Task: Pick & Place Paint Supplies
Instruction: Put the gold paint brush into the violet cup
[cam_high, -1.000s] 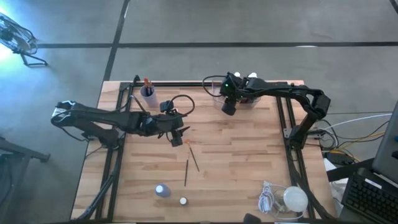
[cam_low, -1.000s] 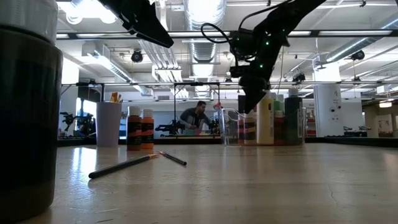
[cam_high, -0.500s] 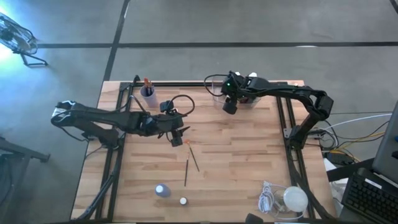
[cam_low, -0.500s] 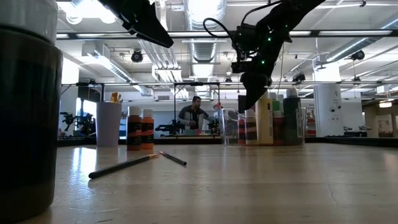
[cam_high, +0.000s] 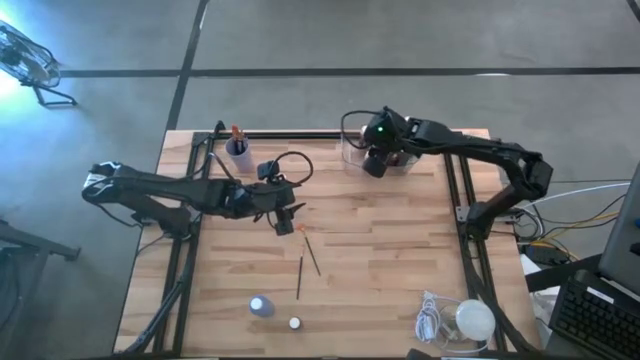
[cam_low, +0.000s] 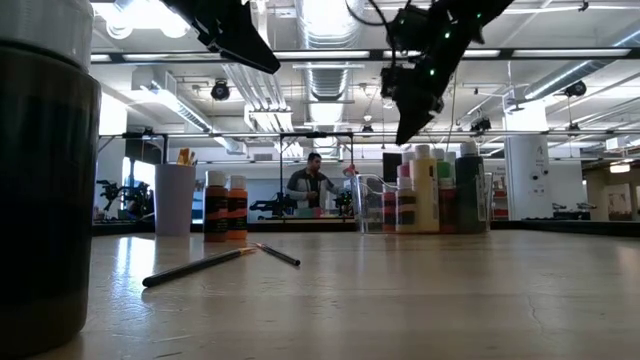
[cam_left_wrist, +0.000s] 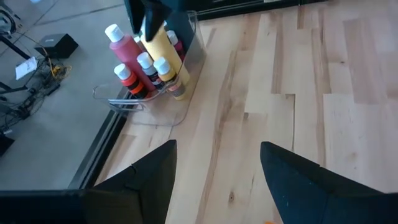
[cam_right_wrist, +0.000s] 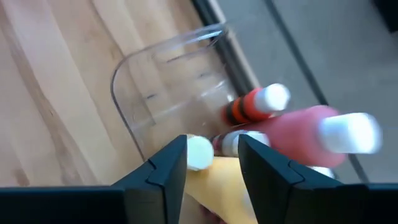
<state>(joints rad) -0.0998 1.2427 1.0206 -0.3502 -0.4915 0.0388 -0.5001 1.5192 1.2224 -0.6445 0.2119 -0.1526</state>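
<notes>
The right gripper (cam_high: 375, 165) hovers over the clear tray (cam_right_wrist: 163, 93) of paint bottles (cam_left_wrist: 148, 68) at upper centre, fingers parted, seemingly empty. The left gripper (cam_high: 284, 222), open, waits mid-left above two paintbrushes (cam_high: 306, 262).

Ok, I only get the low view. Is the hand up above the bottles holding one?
Observer: No. The right hand is open and empty, right over the yellow bottle in the clear tray.
Operator: Where's the other hand?
Observer: The left hand hangs open and empty, close to the two paintbrushes.
Operator: Anything hiding beside my camera?
Observer: Yes, a white lump with a cord sits in the corner on the right arm's side.
</notes>
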